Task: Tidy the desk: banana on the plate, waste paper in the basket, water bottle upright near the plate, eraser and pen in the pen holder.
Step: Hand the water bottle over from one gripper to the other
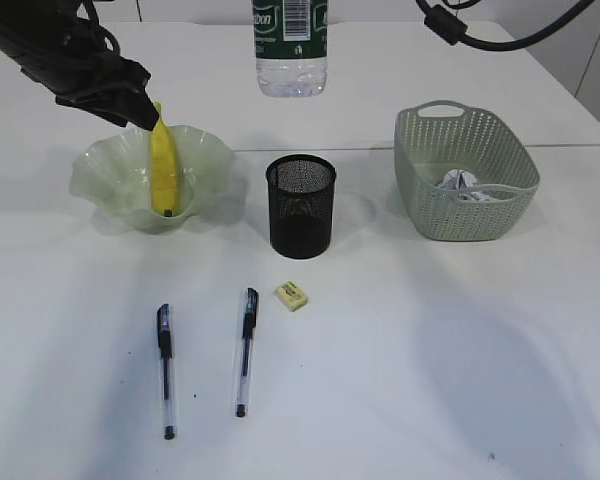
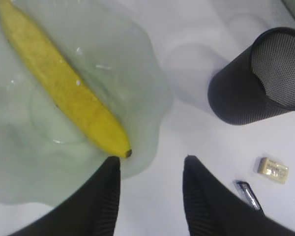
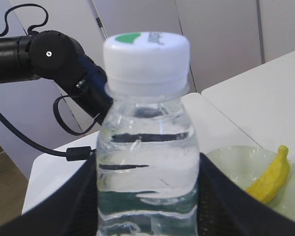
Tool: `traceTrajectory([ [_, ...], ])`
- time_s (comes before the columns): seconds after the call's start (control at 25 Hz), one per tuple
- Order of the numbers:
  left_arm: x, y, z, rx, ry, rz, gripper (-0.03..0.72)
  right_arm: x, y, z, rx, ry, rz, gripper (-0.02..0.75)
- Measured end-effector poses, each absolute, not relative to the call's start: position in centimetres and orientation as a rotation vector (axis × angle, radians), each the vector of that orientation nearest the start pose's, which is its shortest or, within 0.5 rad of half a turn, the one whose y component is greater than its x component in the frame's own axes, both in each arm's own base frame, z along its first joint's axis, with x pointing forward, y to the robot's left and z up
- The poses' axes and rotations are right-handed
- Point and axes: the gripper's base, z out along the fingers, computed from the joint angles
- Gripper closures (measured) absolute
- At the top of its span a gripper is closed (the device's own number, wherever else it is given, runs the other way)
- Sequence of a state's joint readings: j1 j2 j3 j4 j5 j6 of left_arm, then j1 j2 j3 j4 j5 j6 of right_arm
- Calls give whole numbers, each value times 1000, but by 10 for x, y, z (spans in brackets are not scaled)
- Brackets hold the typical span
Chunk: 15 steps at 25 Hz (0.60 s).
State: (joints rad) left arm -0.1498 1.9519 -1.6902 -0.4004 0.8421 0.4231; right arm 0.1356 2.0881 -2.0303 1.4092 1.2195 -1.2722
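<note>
Right jaws clamped the bottle [image 3: 146, 147] upright in mid-air, needing a level set-down beside the plate [image 1: 105, 170]; left jaws stood released above the banana [image 2: 64, 88].

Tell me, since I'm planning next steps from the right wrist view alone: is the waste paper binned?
Observer: Yes, the waste paper lies inside the basket.
Operator: What's left out?
Observer: Two pens and the eraser lie on the desk, on the near side of the pen holder.
Operator: Is the other arm carrying something?
Observer: No, the left gripper is open and empty beside the banana, at its dark tip.
</note>
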Motion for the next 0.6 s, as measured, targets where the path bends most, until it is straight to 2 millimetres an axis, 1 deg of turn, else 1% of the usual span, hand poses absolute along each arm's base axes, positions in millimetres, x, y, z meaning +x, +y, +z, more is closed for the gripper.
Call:
traceTrajectory([
  [0.12, 432, -94, 281, 530, 2430, -402, 405, 439, 145, 366, -995, 1565, 1133, 358],
  [0.2, 431, -91, 286, 539, 2410, -403, 416, 439, 145, 366, -995, 1565, 1133, 358],
  [0.28, 430, -85, 293, 529, 2391, -400, 426, 439, 145, 366, -995, 1565, 1133, 358],
  [0.36, 429, -75, 300, 514, 2370, -393, 433, 439, 145, 366, -996, 1564, 1131, 358],
  [0.48, 426, -61, 317, 526, 2290, -424, 437, 439, 145, 366, -999, 1561, 1128, 358],
  [0.6, 421, -54, 330, 583, 2198, -547, 441, 439, 145, 366, -999, 1561, 1128, 358],
])
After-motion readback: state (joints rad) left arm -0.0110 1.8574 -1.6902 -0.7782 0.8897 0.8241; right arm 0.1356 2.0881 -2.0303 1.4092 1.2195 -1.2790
